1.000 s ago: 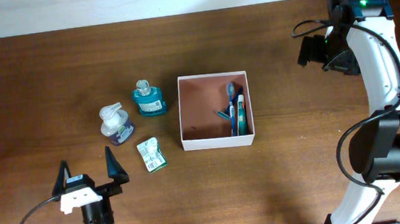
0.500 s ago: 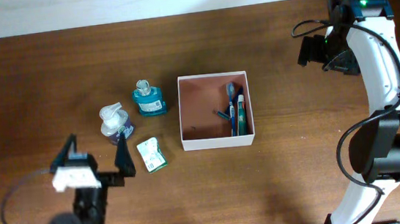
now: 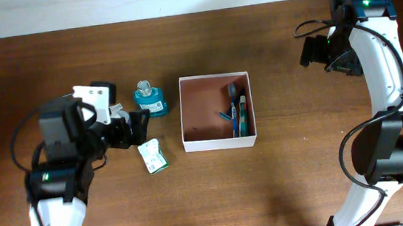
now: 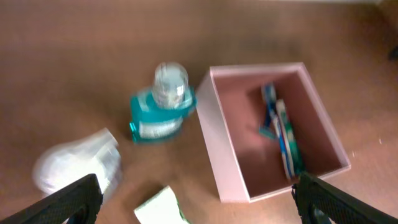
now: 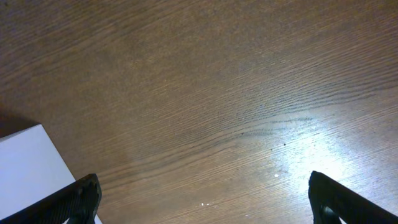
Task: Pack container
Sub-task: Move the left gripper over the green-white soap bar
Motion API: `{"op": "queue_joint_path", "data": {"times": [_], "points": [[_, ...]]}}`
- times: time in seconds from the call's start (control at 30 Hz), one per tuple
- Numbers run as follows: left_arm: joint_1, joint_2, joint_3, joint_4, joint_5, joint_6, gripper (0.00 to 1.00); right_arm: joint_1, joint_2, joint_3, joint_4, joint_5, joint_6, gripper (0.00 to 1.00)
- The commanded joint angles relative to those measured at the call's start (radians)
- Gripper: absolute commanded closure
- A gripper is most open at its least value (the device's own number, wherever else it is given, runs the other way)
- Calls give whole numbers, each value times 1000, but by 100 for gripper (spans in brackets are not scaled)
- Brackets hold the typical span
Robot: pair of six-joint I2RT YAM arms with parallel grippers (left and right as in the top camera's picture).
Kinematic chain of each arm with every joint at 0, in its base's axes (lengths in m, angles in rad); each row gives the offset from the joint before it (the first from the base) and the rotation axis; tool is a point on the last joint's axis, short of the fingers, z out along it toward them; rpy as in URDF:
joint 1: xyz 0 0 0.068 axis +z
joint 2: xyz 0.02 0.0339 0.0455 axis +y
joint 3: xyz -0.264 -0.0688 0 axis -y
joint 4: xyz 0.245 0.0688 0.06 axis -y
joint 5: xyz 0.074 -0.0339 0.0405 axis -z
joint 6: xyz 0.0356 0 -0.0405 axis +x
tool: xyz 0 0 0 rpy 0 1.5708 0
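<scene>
Approach from the left.
Open left end effector (image 3: 130,125) now hovers at 9 o'clock of the container (image 3: 219,142); right end effector (image 3: 314,50) stays open.

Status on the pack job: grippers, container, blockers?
Both open, empty: left gripper above the loose items, right gripper over the table, away from them. Container upright, few toiletries inside. Teal bottle, pump bottle, green packet outside; nothing blocking.

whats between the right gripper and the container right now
Nothing: only a bare stretch of table separates the right gripper from the container. The overhead view shows this, and the right wrist view shows only wood beside the container's white corner.
</scene>
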Motion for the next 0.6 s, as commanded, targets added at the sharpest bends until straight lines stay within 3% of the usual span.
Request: {"op": "queue_joint_path", "data": {"times": [0.0,0.57], "points": [[4,82,18,-22,82,11,1,0,-16,10,0,11,1,2],[2,160,19,-94,161,-56,1,0,-16,10,0,11,1,1]]}}
